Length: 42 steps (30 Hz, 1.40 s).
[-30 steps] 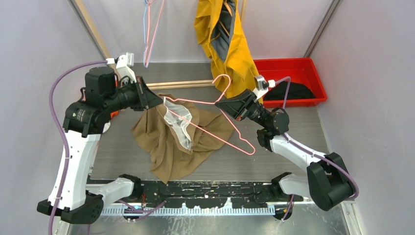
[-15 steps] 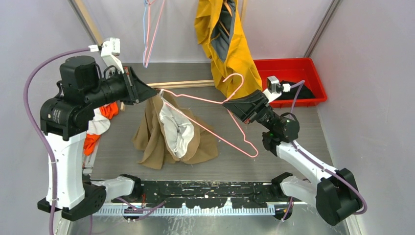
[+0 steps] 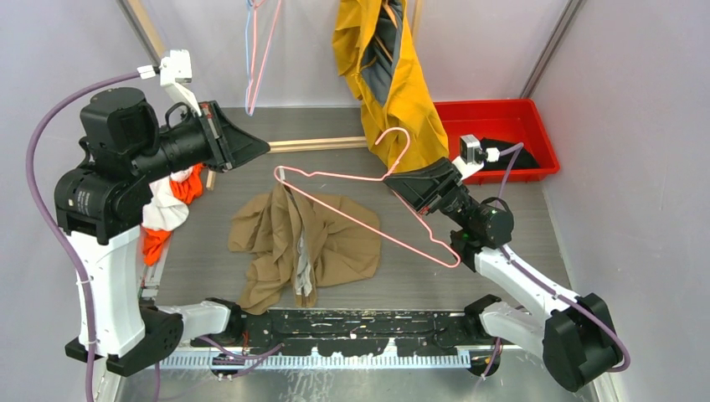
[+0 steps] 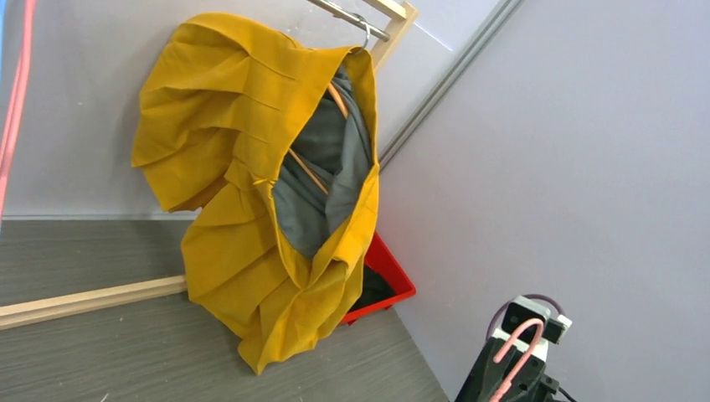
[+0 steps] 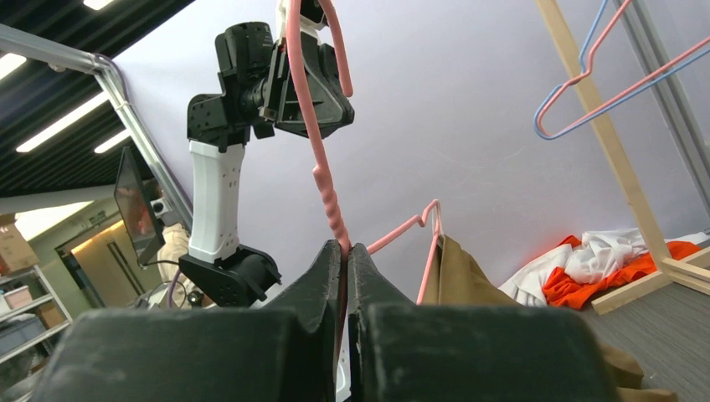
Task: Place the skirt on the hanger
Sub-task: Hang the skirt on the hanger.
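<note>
The khaki skirt (image 3: 335, 251) lies crumpled on the grey table, and one strip of it rises to the left corner of the pink wire hanger (image 3: 335, 175). In the right wrist view the skirt (image 5: 456, 276) hangs from that far corner. My right gripper (image 3: 392, 181) (image 5: 345, 247) is shut on the hanger's neck (image 5: 316, 134), just below the hook, and holds it above the table. My left gripper (image 3: 264, 148) is raised to the upper left of the hanger's corner, shut and apart from the skirt. Its fingers do not show in the left wrist view.
A yellow skirt (image 3: 393, 75) (image 4: 251, 209) hangs on the wooden rack at the back. A red bin (image 3: 502, 109) with dark cloth stands at the back right. Orange and white clothes (image 3: 167, 209) lie at the left. Pink and blue hangers (image 3: 255, 59) dangle at the back.
My left gripper has let go of the skirt and risen to the upper left. The skirt has dropped to the table, still caught on the hanger's left corner. The right arm shifted slightly.
</note>
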{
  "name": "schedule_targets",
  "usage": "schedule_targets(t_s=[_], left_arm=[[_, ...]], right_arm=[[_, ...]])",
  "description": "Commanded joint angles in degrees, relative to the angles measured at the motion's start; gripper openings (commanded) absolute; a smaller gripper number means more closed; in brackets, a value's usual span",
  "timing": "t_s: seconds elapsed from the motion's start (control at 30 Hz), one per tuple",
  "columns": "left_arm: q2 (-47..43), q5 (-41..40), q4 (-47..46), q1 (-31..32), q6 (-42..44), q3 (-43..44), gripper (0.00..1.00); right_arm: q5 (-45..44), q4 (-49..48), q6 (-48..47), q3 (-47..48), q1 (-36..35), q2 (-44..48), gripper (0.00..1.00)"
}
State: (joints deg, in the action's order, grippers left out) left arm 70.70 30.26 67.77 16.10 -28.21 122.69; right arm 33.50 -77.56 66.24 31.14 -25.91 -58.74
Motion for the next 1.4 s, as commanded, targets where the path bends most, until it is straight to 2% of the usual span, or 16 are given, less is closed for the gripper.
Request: schedule_targets(t_s=[0.0, 0.13, 0.37, 0.47, 0.67, 0.87, 1.2, 1.37], left_arm=[[-2.0, -0.5, -3.8, -0.1, -0.5, -3.8, 0.07], [-3.9, -3.5, -4.2, -0.1, -0.5, -8.9, 0.07], [-9.8, -25.6, -1.5, -0.2, -1.8, -21.9, 0.06], [-12.6, -30.2, -3.0, -0.2, -2.9, -28.3, 0.06], [-17.0, -33.1, -10.1, -0.2, -5.2, -40.0, 0.04], [-20.7, -34.0, -21.0, -0.2, -8.1, -52.0, 0.04], [-19.3, -37.1, -32.8, -1.4, -13.2, -58.5, 0.05], [-20.5, -36.2, -38.7, -3.7, -16.7, -64.6, 0.05]], right_arm=[[-4.7, -4.2, -1.0, -0.5, -0.1, 0.7, 0.01], [-5.8, -4.3, -2.3, -1.0, -1.2, -0.6, 0.01], [-6.8, -4.3, -3.4, -0.6, -2.4, -2.4, 0.01], [-7.1, -4.3, -3.8, -0.6, -3.1, -3.1, 0.01], [-7.8, -4.3, -4.7, -0.9, -3.9, -4.0, 0.01], [-9.0, -4.3, -6.0, -1.5, -5.1, -5.1, 0.01], [-11.4, -4.3, -8.0, -1.1, -7.4, -7.5, 0.01], [-12.9, -4.3, -8.6, -1.1, -7.9, -8.3, 0.01]])
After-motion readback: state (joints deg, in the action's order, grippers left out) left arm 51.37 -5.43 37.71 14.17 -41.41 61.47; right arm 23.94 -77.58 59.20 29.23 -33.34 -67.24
